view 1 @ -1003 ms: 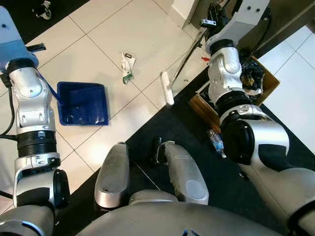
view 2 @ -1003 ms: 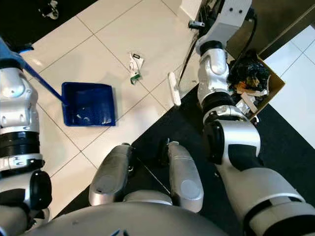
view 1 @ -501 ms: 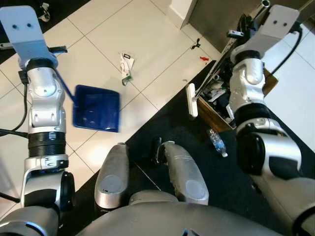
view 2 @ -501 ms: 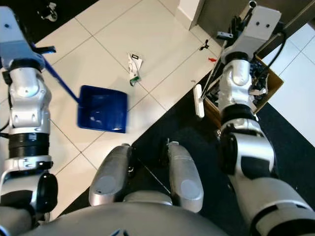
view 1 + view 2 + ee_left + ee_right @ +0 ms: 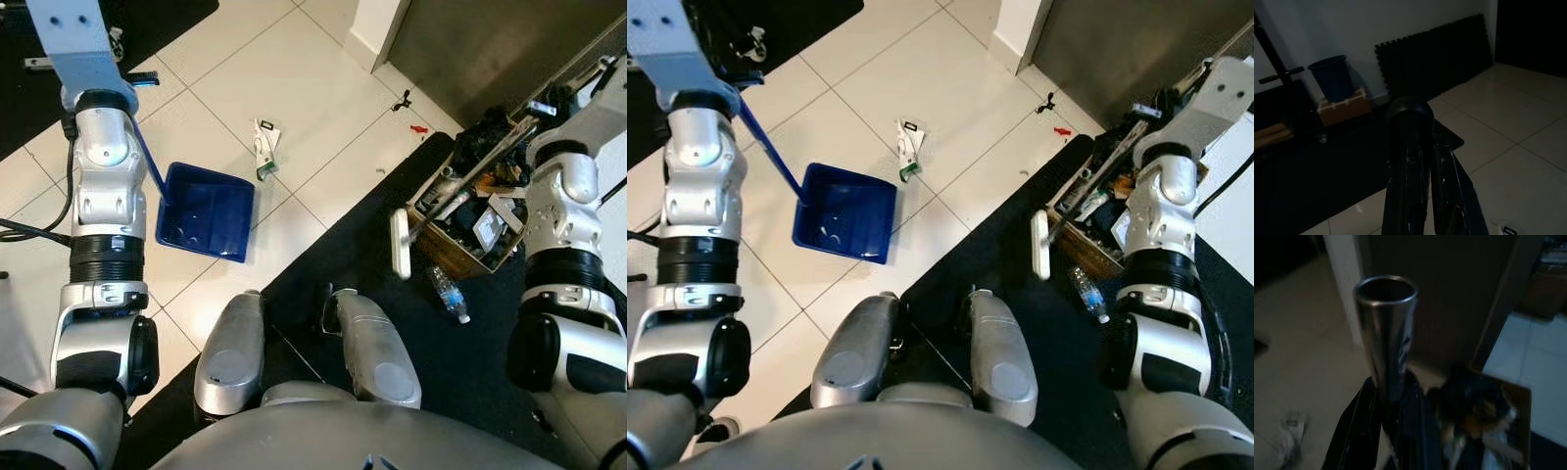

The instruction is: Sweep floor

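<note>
A blue dustpan rests on the white tiles ahead of my left knee. Its long blue handle slants up to my raised left gripper, which is shut on it; in the left wrist view the dark handle runs between the fingers. My right gripper is shut on the broom's metal tube. The white broom head sits over the black mat beside the cardboard box. A white and green wrapper lies on the tiles just beyond the dustpan.
A cardboard box full of rubbish stands on the black mat at the right. A plastic bottle lies by it. Small red and black scraps lie near a dark door. My knees fill the foreground.
The broom head has swung right, off the tiles and onto the black mat by the box. The dustpan has slid right, closer to the wrapper. Both arms rose and moved right.
</note>
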Available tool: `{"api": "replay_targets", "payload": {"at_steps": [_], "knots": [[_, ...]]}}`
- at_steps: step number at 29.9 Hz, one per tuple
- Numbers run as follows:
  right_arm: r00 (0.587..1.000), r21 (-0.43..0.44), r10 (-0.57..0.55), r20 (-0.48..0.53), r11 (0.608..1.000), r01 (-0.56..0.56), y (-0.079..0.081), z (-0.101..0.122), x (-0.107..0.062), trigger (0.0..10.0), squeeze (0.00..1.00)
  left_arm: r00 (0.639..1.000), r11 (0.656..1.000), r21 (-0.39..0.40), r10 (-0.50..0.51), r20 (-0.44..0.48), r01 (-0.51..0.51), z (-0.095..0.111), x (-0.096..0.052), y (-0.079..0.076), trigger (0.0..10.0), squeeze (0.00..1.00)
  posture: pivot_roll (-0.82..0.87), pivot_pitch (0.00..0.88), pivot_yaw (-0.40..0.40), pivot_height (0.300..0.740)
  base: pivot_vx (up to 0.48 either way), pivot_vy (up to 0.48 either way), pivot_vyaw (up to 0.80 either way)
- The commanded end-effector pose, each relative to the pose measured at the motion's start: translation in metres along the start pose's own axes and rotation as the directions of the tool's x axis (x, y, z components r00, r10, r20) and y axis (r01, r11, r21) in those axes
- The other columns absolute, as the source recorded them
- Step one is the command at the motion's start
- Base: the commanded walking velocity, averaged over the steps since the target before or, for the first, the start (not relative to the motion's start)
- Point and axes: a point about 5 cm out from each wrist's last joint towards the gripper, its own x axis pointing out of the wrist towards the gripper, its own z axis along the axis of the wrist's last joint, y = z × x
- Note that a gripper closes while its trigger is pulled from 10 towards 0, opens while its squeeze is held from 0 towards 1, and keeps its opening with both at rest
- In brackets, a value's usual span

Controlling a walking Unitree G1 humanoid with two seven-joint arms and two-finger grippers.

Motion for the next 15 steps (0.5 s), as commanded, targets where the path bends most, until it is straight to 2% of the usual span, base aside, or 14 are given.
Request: {"api": "replay_targets", "payload": {"at_steps": [1, 2, 6, 7, 8, 12, 15], "knots": [[0.997, -0.045, 0.041, -0.068, 0.998, -0.044, -0.005, -0.007, -0.004, 10.0, 0.0, 0.999, 0.999, -0.005, -0.032, 0.033, 0.032, 0.006, 0.002, -0.009, 10.0, 0.0, 0.11, 0.05, -0.044, 0.74, 0.0, 0.0, 0.0], [0.992, -0.07, 0.082, -0.093, 0.994, -0.088, -0.005, -0.01, -0.005, 10.0, 0.0, 0.999, 0.999, -0.007, -0.036, 0.03, 0.036, 0.005, 0.002, -0.011, 10.0, 0.0, 0.12, 0.049, -0.049, 0.74, 0.0, 0.0, 0.0], [0.994, -0.112, 0.048, -0.099, 0.992, -0.059, -0.014, -0.009, -0.007, 10.0, 0.0, 0.999, 0.999, -0.011, -0.037, 0.025, 0.038, 0.003, 0.001, -0.013, 10.0, 0.0, 0.11, 0.043, -0.058, 0.74, 0.0, 0.0, 0.0], [0.995, -0.133, -0.055, -0.078, 0.99, 0.045, -0.03, -0.004, -0.007, 10.0, 0.0, 0.999, 0.999, -0.018, -0.038, 0.023, 0.038, 0.002, 0.001, -0.014, 10.0, 0.0, 0.11, 0.04, -0.061, 0.74, 0.0, 0.0, 0.0], [0.995, -0.133, -0.055, -0.078, 0.99, 0.045, -0.03, -0.004, -0.007, 10.0, 0.0, 0.999, 0.999, -0.018, -0.038, 0.023, 0.038, 0.002, 0.001, -0.014, 10.0, 0.0, 0.11, 0.04, -0.061, 0.74, 0.0, 0.0, 0.0], [0.982, -0.097, -0.187, -0.031, 0.978, 0.183, -0.046, 0.005, -0.008, 10.0, 0.0, 0.998, 0.998, -0.032, -0.051, 0.029, 0.052, 0.003, 0.001, -0.018, 10.0, 0.0, 0.11, 0.038, -0.063, 0.74, 0.0, 0.0, 0.0], [0.976, -0.089, -0.214, -0.024, 0.973, 0.212, -0.048, 0.007, -0.009, 10.0, 0.0, 0.998, 0.997, -0.036, -0.06, 0.034, 0.062, 0.003, 0.002, -0.02, 10.0, 0.0, 0.11, 0.038, -0.063, 0.74, 0.0, 0.0, 0.0]]}}
